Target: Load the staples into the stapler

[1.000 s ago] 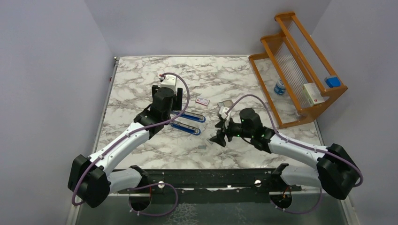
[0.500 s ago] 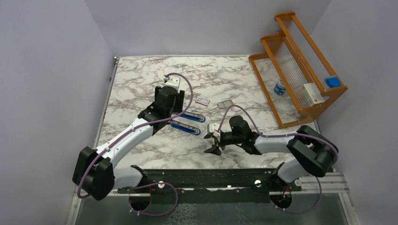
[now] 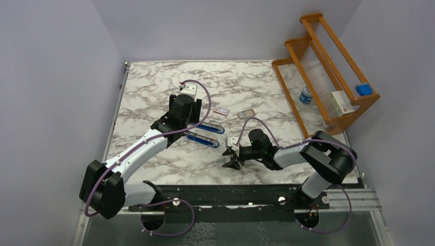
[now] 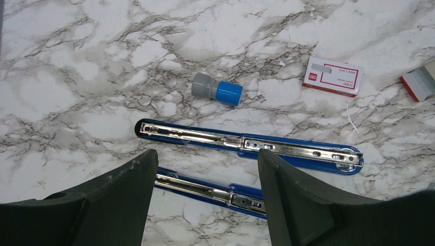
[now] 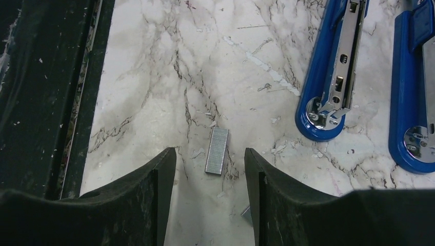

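Silvery-grey ribbed staple strip (image 5: 217,150), flat on marble desk (image 5: 154,77).
Long axis points straight out from the spread right tool (image 5: 210,154), untouched; left tool (image 4: 206,154) likewise spread.

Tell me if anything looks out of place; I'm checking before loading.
A loose strip of staples lies on the marble near the front edge, apart from its box, with small flecks around it. The blue stapler lies opened flat.
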{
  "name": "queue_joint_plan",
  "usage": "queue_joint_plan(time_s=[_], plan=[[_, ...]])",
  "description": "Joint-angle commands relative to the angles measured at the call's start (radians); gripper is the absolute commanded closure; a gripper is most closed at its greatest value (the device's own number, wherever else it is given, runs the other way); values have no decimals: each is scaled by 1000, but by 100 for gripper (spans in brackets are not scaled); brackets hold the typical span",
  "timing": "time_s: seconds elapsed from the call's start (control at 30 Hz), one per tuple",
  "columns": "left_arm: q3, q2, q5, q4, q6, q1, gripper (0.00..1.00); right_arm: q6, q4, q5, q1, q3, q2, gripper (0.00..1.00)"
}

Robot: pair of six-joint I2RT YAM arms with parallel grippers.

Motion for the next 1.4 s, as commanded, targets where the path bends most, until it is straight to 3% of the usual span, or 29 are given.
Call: queue_joint_plan(time_s=[0.0,1.37], plan=[[31,0,-24,-7,8,5,26,-6,67,30,14,-13,31,46],[30,5,-34,2,31,6,26,-27,81,98,25,-46,113,68]])
